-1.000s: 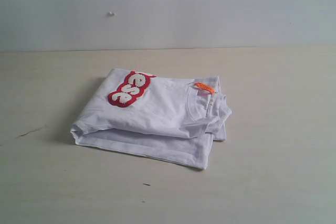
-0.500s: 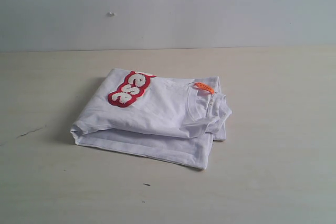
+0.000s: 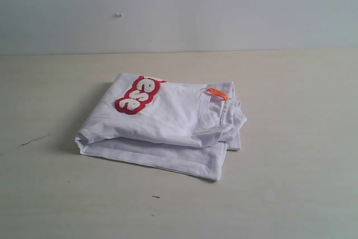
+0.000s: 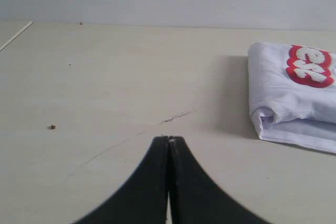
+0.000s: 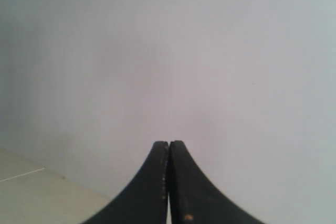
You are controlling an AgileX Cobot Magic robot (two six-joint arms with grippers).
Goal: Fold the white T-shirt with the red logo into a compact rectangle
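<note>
Pale table, grey wall behind. T-shirt folded mid-table, long axis left-right, logo on top. Left gripper pressed shut, empty, shirt ahead, well apart; likely nearer arm. Right gripper shut, empty, facing wall.

The left gripper has two matte black fingers that taper in curves. The right gripper matches, its inner edges finely ridged.
</note>
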